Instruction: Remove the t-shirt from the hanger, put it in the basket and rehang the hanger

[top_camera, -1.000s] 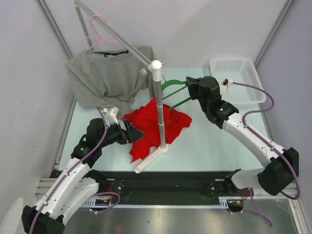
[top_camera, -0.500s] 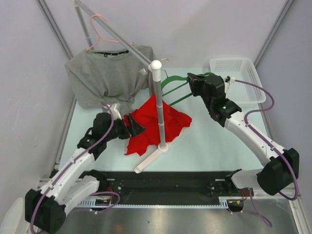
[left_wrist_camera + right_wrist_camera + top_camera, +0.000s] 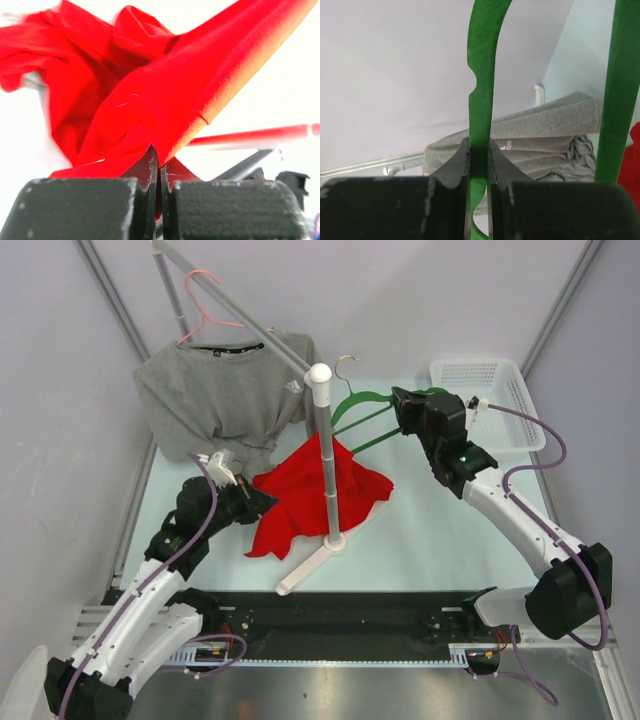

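Left fingers (image 3: 145,175) now tight on t-shirt (image 3: 165,100)

Two t-shirts (image 3: 292,505) (one grey (image 3: 215,400)), two hangers (image 3: 365,397), one basket (image 3: 490,380).

Looks like a robotics lab, a closed test cell rather than a home or a shop. Has plain pale wall panels (image 3: 430,300) on three sides, framed by bare metal struts (image 3: 565,305). Holds a pale green table (image 3: 440,540) with a black mounting rail (image 3: 340,622) along its near edge, bearing a left arm (image 3: 150,590) and a right arm (image 3: 520,520), both white and black and trailing purple cables (image 3: 548,435). Carries staged props: a white pipe stand (image 3: 326,470), a white plastic basket (image 3: 500,390), a red t-shirt (image 3: 290,510), a green hanger (image 3: 365,395), and a grey t-shirt (image 3: 215,400) on a pink hanger (image 3: 193,318) hung from a slanted grey rod (image 3: 230,304).
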### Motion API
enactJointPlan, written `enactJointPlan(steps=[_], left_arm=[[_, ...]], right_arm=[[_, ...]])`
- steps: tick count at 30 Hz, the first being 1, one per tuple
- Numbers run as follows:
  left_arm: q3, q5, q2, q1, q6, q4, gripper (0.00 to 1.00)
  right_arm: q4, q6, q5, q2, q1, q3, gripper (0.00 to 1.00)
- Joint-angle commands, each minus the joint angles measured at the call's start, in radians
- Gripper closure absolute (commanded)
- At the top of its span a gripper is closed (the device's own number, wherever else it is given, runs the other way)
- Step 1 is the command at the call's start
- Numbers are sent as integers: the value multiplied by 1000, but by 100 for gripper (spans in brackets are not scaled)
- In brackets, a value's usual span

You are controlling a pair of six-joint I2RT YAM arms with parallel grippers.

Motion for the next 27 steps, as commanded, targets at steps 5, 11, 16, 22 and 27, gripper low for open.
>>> enactJointPlan(steps=[5,11,16,22,27], left_arm=[[84,-251,-31,-2,7,-169,100],[150,-357,-30,-1,65,-223,100],[262,-536,-59,-2,165,-298,100],[293,-165,78,-4,242,-128,100],[328,221,352,-50,107,56,100]], right_arm=[[95,-121,54,-44,-77,16,100],[86,-202,14,-46,-94,16,100],[-32,-357,97,-81,-94,68,100],[-66,-440,56,-105,-106,79,100],[-60,-439,-12,-168,-132,33,100]])
